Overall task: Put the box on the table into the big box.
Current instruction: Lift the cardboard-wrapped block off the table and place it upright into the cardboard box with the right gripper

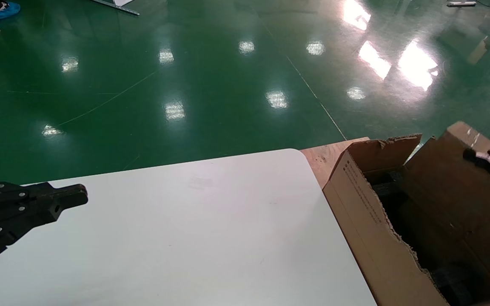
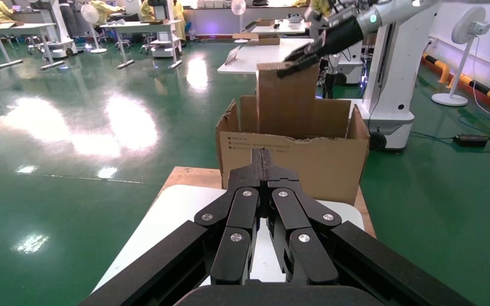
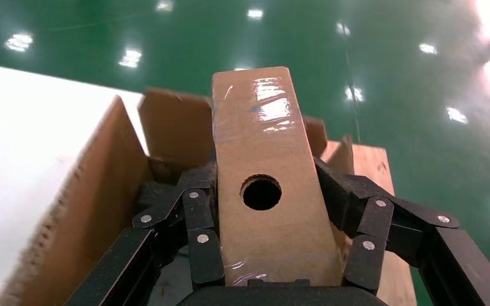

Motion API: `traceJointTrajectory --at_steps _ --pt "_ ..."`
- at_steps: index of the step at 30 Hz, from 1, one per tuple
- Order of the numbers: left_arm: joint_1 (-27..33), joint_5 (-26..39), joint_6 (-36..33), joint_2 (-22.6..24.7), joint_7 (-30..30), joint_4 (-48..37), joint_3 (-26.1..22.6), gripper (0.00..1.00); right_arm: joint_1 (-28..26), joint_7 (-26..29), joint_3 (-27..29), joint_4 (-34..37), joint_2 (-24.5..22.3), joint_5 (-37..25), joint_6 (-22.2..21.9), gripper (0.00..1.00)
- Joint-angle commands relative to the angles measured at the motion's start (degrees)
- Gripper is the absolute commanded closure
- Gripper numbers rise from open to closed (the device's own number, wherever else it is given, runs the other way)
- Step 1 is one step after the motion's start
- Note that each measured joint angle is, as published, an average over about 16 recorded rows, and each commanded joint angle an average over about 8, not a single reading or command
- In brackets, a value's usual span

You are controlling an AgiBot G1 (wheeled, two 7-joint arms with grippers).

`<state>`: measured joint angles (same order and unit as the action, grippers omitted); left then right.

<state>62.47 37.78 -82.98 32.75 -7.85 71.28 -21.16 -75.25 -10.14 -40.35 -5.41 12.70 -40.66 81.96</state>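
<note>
A: Where now?

B: Past the table's (image 1: 211, 229) right edge, over the carton (image 1: 372, 229). Box (image 3: 265, 185) clamped between the right gripper's (image 3: 274, 245) fingers, holed face toward the wrist camera, taped end pointing away. Upright and partly down in the carton in the left wrist view, upper part above the torn flaps.

A: And the left gripper (image 2: 266, 167)?

B: Parked over the table's left edge, fingers pressed together, nothing held.

A: How to finish well?

B: Probably lower straight down, no sideways drift. Ragged flaps close on either side of the box; easy to snag a corner there and tilt it in the grip.

A: Tape an issue?

B: Likely. Glossy and slick, so hold firm until seated. No early release, or possibly a drop onto the black foam (image 1: 453, 280) at an angle.

A: How deep before opening?

B: Cannot tell the gap beneath from here; bottom end hidden behind the near wall in the left wrist view. Better to descend slowly and stop at first resistance, then spread the fingers.

A: After release?

B: Straight up and out, clear of the flaps, so as not to drag the box back up.
</note>
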Motion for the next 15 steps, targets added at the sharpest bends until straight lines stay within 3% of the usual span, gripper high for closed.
traceJointTrajectory --at_steps 1,15 --pt "0.00 0.00 0.00 0.00 0.00 0.00 0.00 1.00 2.06 -1.72 0.34 3.21 1.16 1.18 -0.08 1.00" --pt "0.00 0.00 0.00 0.00 0.00 0.00 0.00 1.00 7.19 -8.07 4.55 17.11 5.53 6.75 2.88 1.00"
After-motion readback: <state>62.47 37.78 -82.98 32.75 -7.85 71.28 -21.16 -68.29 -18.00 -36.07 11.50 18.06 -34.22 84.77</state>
